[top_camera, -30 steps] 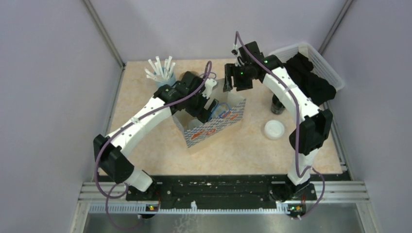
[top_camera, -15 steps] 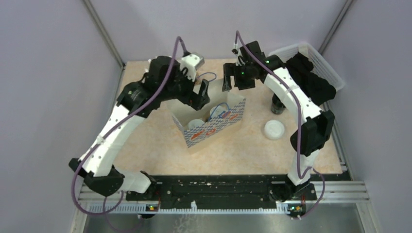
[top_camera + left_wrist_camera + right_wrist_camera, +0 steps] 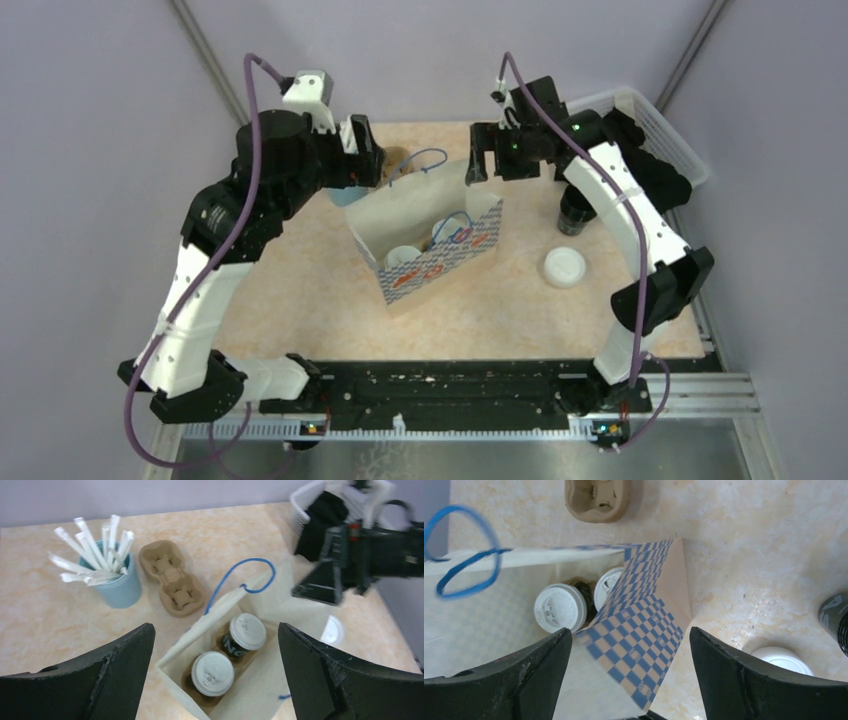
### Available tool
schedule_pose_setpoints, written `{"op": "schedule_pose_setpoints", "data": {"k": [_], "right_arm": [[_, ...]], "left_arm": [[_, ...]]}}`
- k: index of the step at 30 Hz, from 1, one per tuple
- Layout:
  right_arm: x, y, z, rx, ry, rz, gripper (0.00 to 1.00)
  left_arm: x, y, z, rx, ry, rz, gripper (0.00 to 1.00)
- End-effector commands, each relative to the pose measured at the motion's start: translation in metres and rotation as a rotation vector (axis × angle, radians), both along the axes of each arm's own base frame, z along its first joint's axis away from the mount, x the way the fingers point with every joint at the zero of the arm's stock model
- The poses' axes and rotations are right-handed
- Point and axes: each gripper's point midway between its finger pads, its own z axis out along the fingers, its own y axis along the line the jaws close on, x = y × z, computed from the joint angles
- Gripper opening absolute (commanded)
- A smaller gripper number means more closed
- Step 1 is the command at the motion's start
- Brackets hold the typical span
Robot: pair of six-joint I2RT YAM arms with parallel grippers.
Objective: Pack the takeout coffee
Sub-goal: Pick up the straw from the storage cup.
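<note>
Two black takeout coffee cups with white lids (image 3: 245, 631) (image 3: 213, 673) stand side by side in a brown pulp carrier inside the open checkered paper bag (image 3: 432, 262). They also show in the right wrist view (image 3: 559, 608) (image 3: 607, 587). My left gripper (image 3: 363, 152) is open and empty, held high behind and left of the bag. My right gripper (image 3: 480, 164) is open above the bag's far right edge, the bag wall (image 3: 644, 610) between its fingers without touching. A third black cup (image 3: 573, 212), lidless, stands right of the bag, with a loose white lid (image 3: 565, 267) near it.
A light-blue cup of white straws (image 3: 113, 575) and an empty pulp carrier (image 3: 172, 578) stand behind the bag. A white basket (image 3: 655, 120) holding dark things sits at the back right. The bag's blue handle (image 3: 247, 580) sticks up. Walls enclose the table.
My left gripper has come up out of the bag and swung back and left, open, leaving the cups inside. My right gripper has shifted slightly right.
</note>
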Motion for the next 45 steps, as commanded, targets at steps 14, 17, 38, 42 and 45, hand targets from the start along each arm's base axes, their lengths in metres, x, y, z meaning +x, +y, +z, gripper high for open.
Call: {"op": "schedule_pose_setpoints", "data": {"k": [14, 17, 38, 42, 45], "right_arm": [[-0.034, -0.007, 0.14, 0.24, -0.333, 0.051, 0.95], [-0.038, -0.018, 0.141, 0.228, -0.371, 0.03, 0.97], [-0.053, -0.043, 0.132, 0.19, -0.397, -0.029, 0.99], [-0.054, -0.04, 0.134, 0.208, -0.394, -0.024, 0.99], [-0.057, -0.04, 0.136, 0.221, -0.396, -0.021, 0.99]], "left_arm": [[0.201, 0.073, -0.122, 0.019, 0.222, 0.252, 0.78], [0.229, 0.08, -0.145, 0.042, 0.236, 0.257, 0.64], [0.274, 0.098, -0.189, 0.168, 0.269, 0.321, 0.21], [0.272, 0.099, -0.173, 0.174, 0.236, 0.322, 0.02], [0.267, 0.102, -0.149, 0.168, 0.189, 0.333, 0.0]]}}
